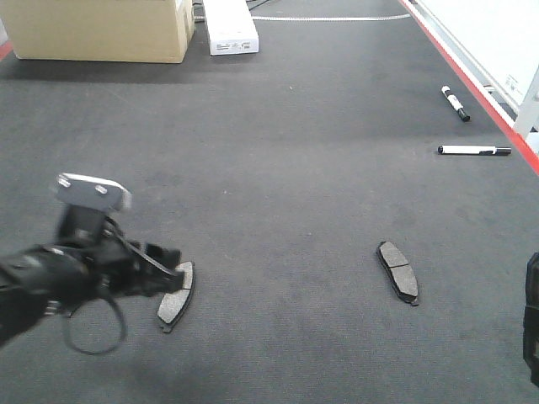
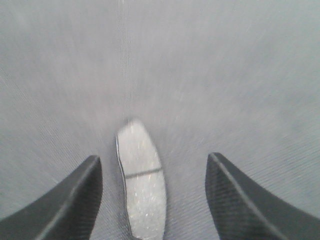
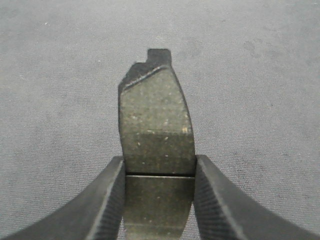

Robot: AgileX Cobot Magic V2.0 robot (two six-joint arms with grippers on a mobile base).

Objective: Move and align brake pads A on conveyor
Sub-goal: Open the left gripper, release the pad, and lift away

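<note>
On the dark grey conveyor (image 1: 278, 168), one brake pad (image 1: 177, 298) lies at the lower left and a second brake pad (image 1: 398, 271) lies right of centre. My left gripper (image 1: 174, 271) hovers over the far end of the left pad. In the left wrist view the left gripper (image 2: 152, 159) is open, and that pad (image 2: 142, 190) lies flat on the belt between the fingers, nearer the left one and touching neither. My right gripper (image 3: 159, 167) is shut on a third brake pad (image 3: 156, 125) at its centre groove. In the front view only a dark part of the right arm (image 1: 531, 324) shows at the edge.
Two markers (image 1: 455, 103) (image 1: 473, 150) lie near the red frame edge (image 1: 484, 97) on the right. A cardboard box (image 1: 101, 29) and a white box (image 1: 229, 25) stand at the far end of the belt.
</note>
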